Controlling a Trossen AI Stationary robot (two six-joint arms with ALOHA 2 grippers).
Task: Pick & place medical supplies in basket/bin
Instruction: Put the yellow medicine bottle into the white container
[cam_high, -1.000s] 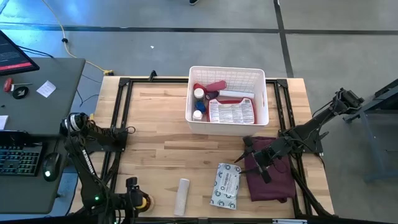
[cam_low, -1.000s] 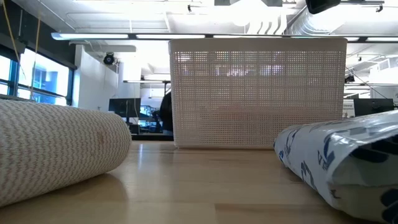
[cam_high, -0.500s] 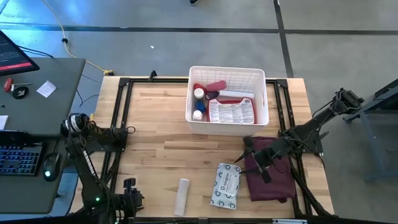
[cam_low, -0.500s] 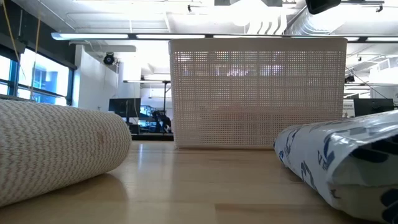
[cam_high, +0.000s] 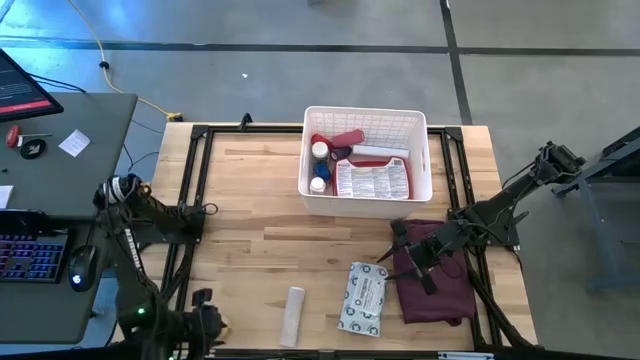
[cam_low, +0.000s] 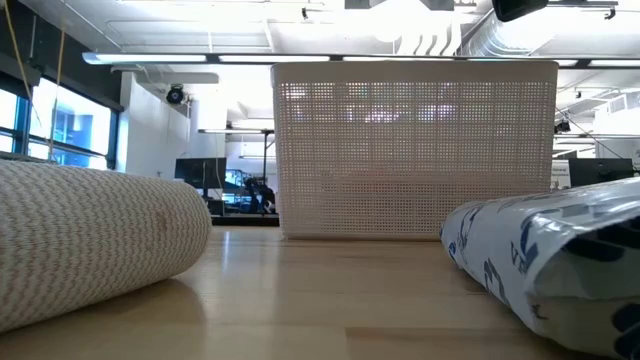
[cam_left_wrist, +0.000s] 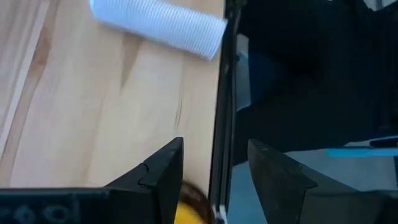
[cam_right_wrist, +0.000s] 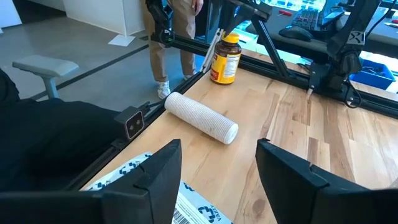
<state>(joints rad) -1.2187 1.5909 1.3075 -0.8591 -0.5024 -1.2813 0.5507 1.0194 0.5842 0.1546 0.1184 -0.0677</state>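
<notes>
The white lattice basket (cam_high: 365, 150) (cam_low: 415, 150) stands at the table's far middle. It holds a red case, small bottles, a tube and a printed packet. On the near table lie the white roll (cam_high: 293, 315) (cam_right_wrist: 200, 116) (cam_left_wrist: 158, 28) and the grey-white packet (cam_high: 363, 298) (cam_low: 545, 255). A brown bottle with a yellow lid (cam_right_wrist: 225, 59) stands upright at the near-left edge. My left gripper (cam_high: 203, 312) (cam_left_wrist: 214, 171) hangs open over that bottle, whose yellow top (cam_left_wrist: 186, 211) shows beside one finger. My right gripper (cam_high: 412, 258) (cam_right_wrist: 217, 165) waits open above the maroon cloth (cam_high: 437, 290). My left gripper comes from above at the yellow-lidded bottle's top (cam_left_wrist: 186, 211). The top sits beside one finger, at the picture's edge. Whether a finger touches it, I cannot tell.
A black frame rail (cam_high: 190, 200) runs round the table top; its near edge (cam_left_wrist: 219, 118) lies right by the left gripper. A desk with keyboard (cam_high: 30, 255) stands left of the table. A person's legs (cam_right_wrist: 177, 37) show beyond the near-left corner.
My left gripper has shifted a little toward the table's left edge, staying at the near edge, and now covers more of the bottle's yellow top. The right arm and the supplies have kept still.
</notes>
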